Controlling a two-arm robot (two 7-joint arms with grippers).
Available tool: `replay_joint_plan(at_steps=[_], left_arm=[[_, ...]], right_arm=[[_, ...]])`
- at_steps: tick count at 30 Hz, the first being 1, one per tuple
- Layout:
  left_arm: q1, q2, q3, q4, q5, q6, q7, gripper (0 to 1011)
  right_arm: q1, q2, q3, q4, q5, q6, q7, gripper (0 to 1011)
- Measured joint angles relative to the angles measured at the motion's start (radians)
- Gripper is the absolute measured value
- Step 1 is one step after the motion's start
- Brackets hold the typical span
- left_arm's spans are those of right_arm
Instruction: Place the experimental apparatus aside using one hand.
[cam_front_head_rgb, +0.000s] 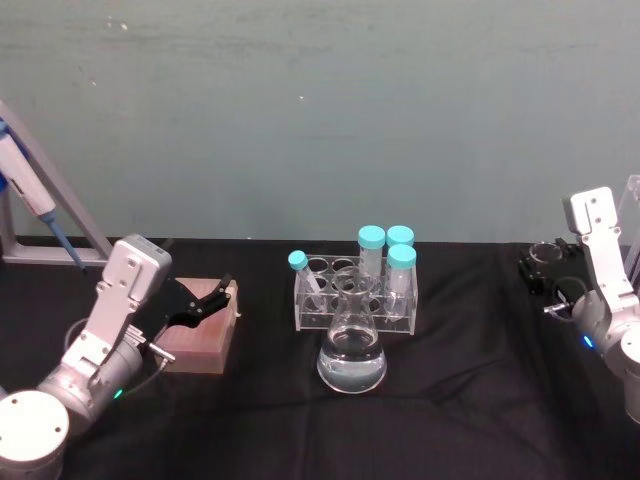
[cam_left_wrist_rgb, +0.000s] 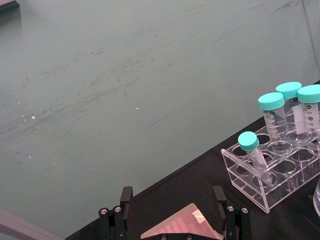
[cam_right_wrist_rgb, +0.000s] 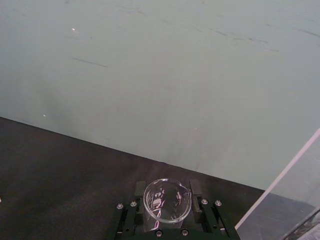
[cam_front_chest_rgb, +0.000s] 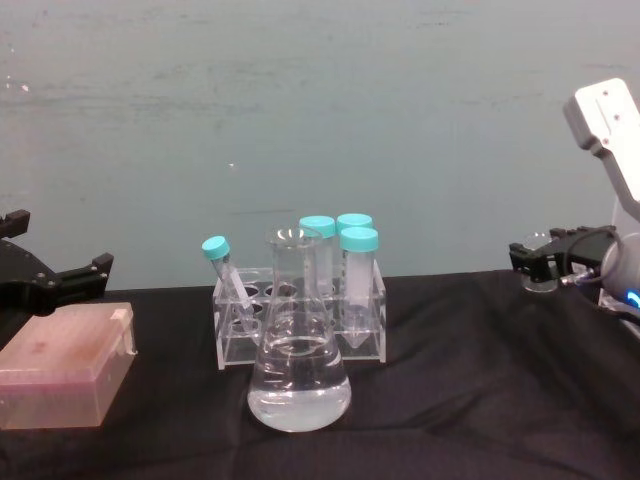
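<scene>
My right gripper (cam_front_head_rgb: 543, 263) is at the table's far right, held above the cloth, shut on a small glass beaker (cam_front_head_rgb: 546, 252). The right wrist view looks down into the beaker (cam_right_wrist_rgb: 167, 201) clamped between the fingers (cam_right_wrist_rgb: 196, 189); from the chest it shows as (cam_front_chest_rgb: 540, 270) in the gripper (cam_front_chest_rgb: 538, 262). A clear acrylic stand (cam_front_head_rgb: 632, 215) rises just behind that arm, with its edge (cam_right_wrist_rgb: 280, 192) close by. The conical glass flask (cam_front_head_rgb: 352, 352), part-filled with clear liquid, stands mid-table (cam_front_chest_rgb: 298, 375). My left gripper (cam_front_head_rgb: 214, 296) hangs open just above a pink box (cam_front_head_rgb: 198, 335).
A clear rack (cam_front_head_rgb: 352, 298) with several teal-capped tubes stands right behind the flask (cam_left_wrist_rgb: 270, 175). The pink box (cam_front_chest_rgb: 62, 375) lies at the left. A blue-and-white pipette (cam_front_head_rgb: 28, 185) hangs on a grey stand at the far left. Black cloth (cam_front_head_rgb: 470, 400) covers the table.
</scene>
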Motion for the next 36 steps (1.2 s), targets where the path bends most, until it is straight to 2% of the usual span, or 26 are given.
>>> replay_joint_plan(at_steps=[20, 36], left_arm=[[0.0, 0.0, 0.0, 0.0, 0.0, 0.0, 0.0, 1000], [0.0, 0.0, 0.0, 0.0, 0.0, 0.0, 0.0, 1000]], right_arm=[[-0.008, -0.01, 0.046, 0.012, -0.049, 0.02, -0.016, 530], [-0.015, -0.015, 0.078, 0.008, -0.08, 0.026, -0.008, 530]])
